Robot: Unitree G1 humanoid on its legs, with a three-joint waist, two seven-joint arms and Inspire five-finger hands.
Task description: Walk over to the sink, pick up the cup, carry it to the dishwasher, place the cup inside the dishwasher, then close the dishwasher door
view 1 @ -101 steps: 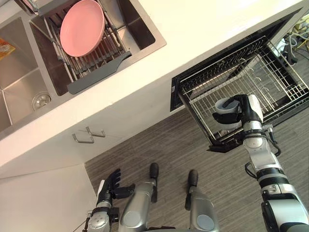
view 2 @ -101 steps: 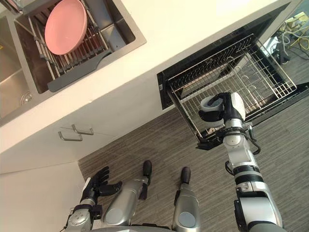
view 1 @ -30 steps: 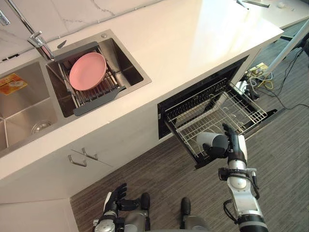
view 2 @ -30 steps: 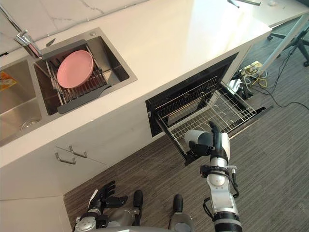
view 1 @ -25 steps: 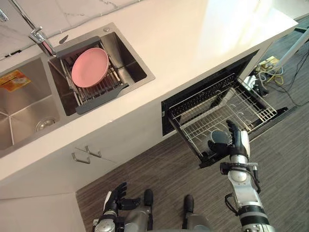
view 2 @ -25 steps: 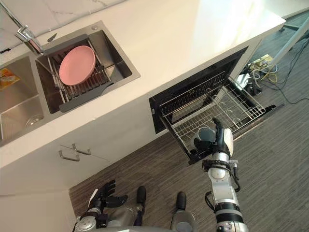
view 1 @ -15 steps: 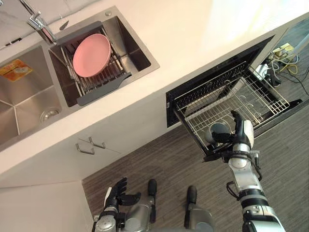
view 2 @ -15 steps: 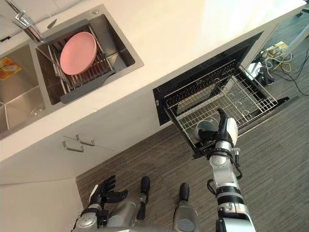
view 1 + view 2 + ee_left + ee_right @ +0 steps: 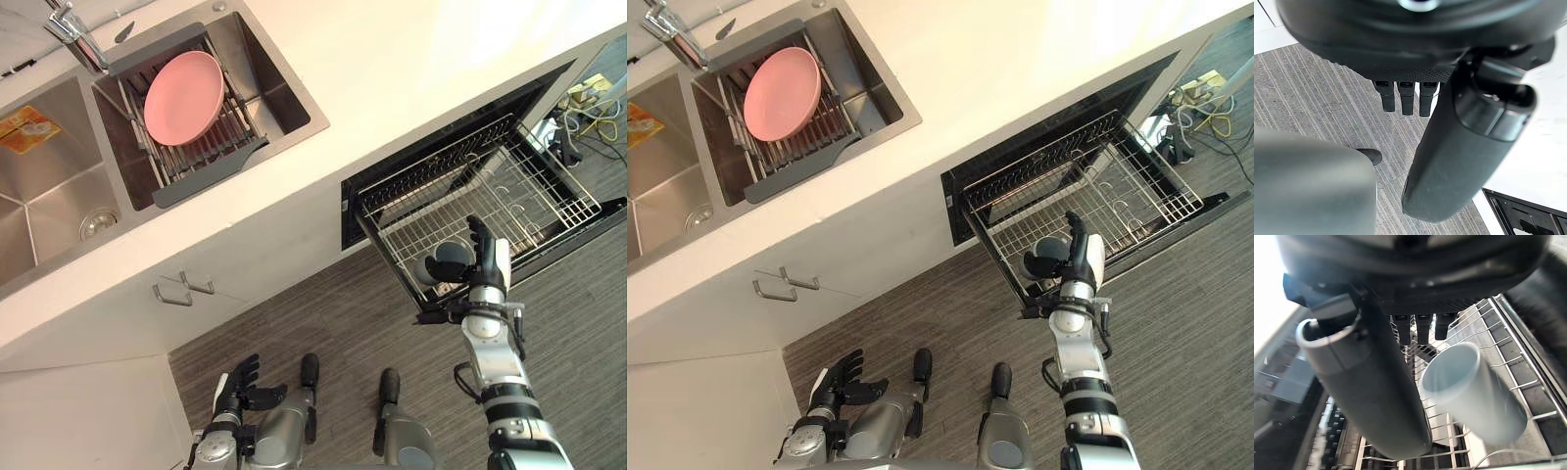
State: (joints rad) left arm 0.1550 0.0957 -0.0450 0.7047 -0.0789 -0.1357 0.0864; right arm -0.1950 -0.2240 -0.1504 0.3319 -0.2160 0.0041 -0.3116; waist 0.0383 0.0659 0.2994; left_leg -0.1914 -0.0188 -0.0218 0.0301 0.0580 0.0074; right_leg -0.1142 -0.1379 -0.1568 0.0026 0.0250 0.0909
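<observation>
The cup (image 9: 1476, 396) is a plain, pale grey cylinder with smooth walls and no handle that I can see; it lies on its side on the wires of the dishwasher rack (image 9: 534, 196), near the rack's front corner, its open mouth turned towards the right robot hand (image 9: 487, 262); the rack is pulled out over the lowered dishwasher door (image 9: 588, 223), below the edge of the bench (image 9: 411, 59); the right robot hand stands just beside the cup with its fingers (image 9: 1418, 328) straight and its thumb (image 9: 1376, 396) stretched out, spread wide and holding nothing; whether it touches the cup I cannot tell; the left robot hand (image 9: 240, 382) hangs low above the floor (image 9: 323, 313), fingers relaxed and apart, also holding nothing; a pink plate (image 9: 183, 83) rests on the drying rack (image 9: 211, 166) across the sink (image 9: 49, 196).

A few seconds ago the right robot hand was curled round the cup and carried it above the rack's front edge; a second ago it was already open; now the fingers are straightened and the cup is in the rack; the plate lies as before.
</observation>
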